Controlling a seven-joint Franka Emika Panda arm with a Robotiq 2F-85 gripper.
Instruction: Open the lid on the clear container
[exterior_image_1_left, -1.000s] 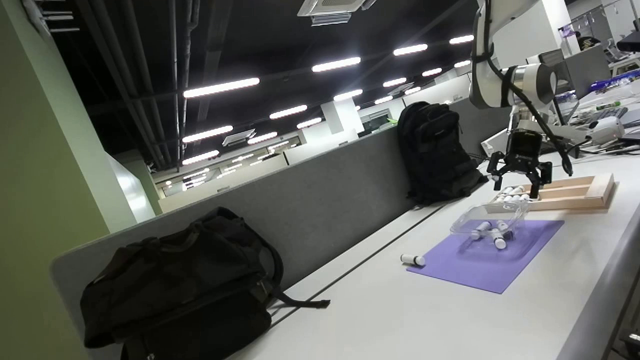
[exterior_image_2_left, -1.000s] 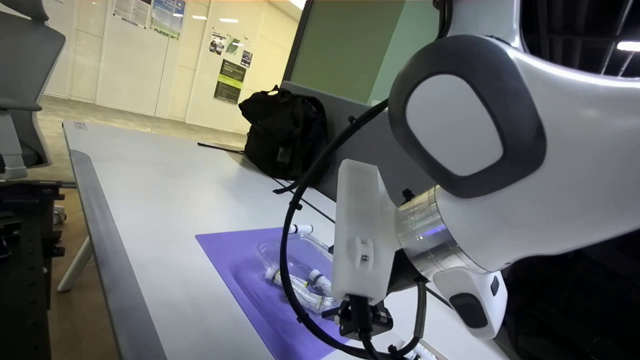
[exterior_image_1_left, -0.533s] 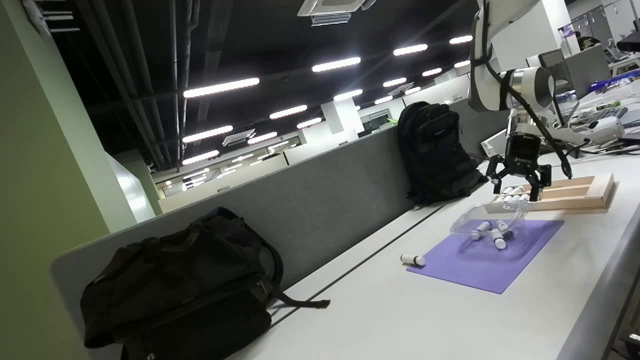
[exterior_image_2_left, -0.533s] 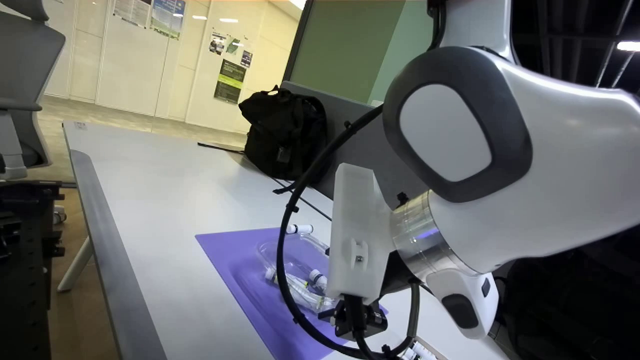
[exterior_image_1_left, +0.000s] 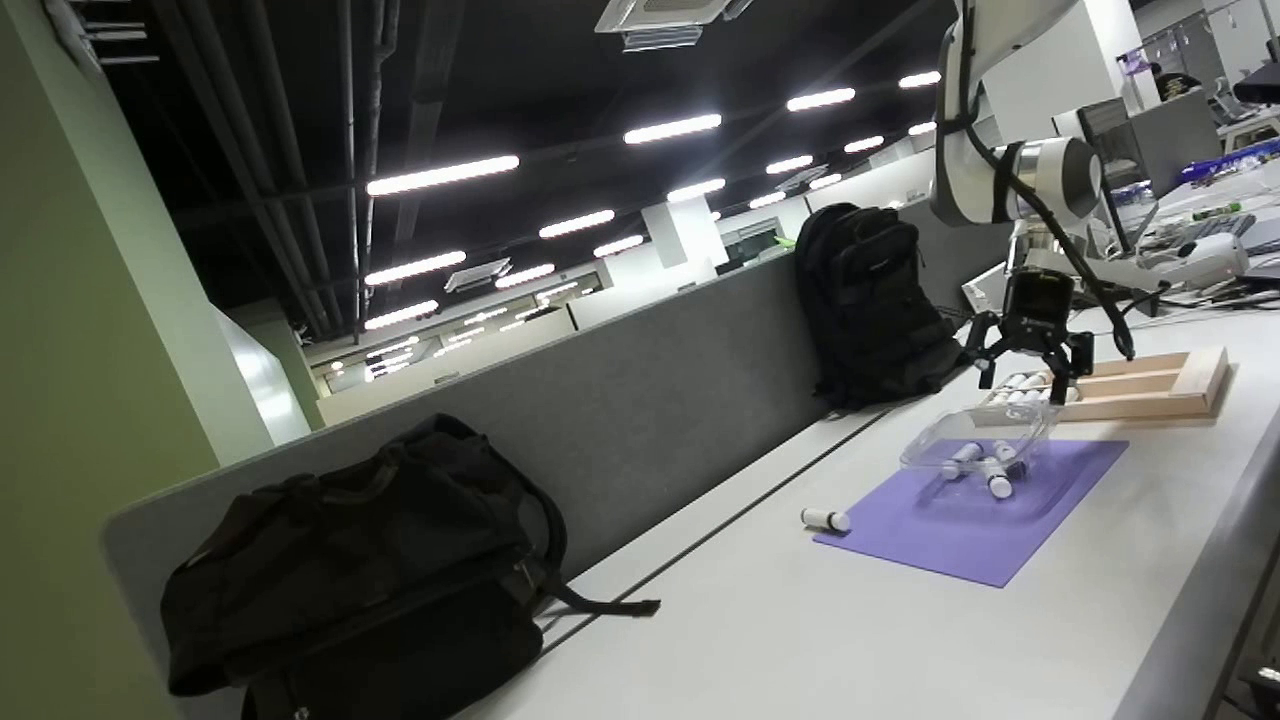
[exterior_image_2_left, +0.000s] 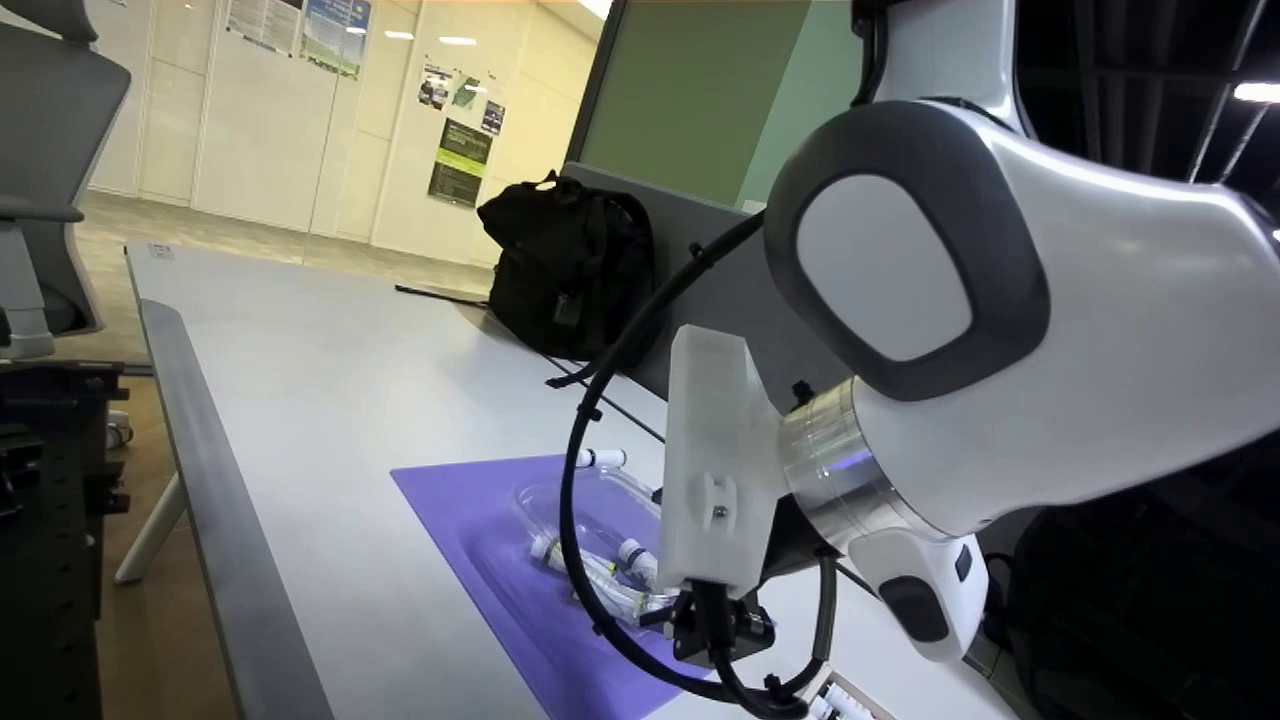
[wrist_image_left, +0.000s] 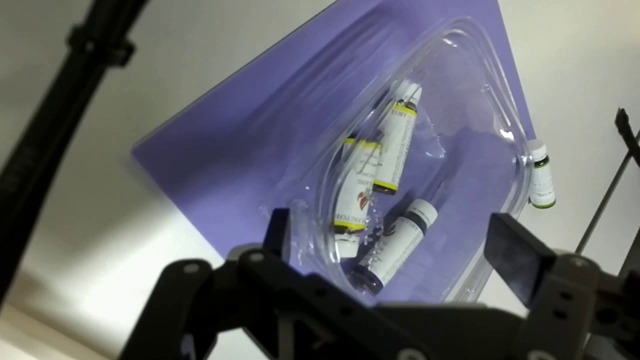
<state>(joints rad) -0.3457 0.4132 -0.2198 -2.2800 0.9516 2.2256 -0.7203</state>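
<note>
Currently, gripper (wrist_image_left: 396, 245): jaws wide apart, a broad gap between them; in an exterior view it hangs above the container's one-o'clock side, and I cannot tell whether it touches the rim.
Clear container (wrist_image_left: 465, 175): on the purple mat (wrist_image_left: 210, 155); whether its lid is on, the see-through plastic does not let me tell.
Bottles inside (wrist_image_left: 397, 145): three show in the wrist view, white-labelled, lying at ten, eight and seven o'clock from the container's middle.
Loose bottle (exterior_image_1_left: 825, 519): on its side at the mat's nine-o'clock corner in an exterior view.
Wooden tray (exterior_image_1_left: 1205, 380): two o'clock from the container there, with more white bottles (exterior_image_1_left: 1016, 390) at its nine-o'clock end.
Black backpack (exterior_image_1_left: 870, 300): eleven o'clock from the container, by the grey partition (exterior_image_1_left: 680, 390).
White table (exterior_image_1_left: 760, 620): beneath the mat, tray and backpack.
</note>
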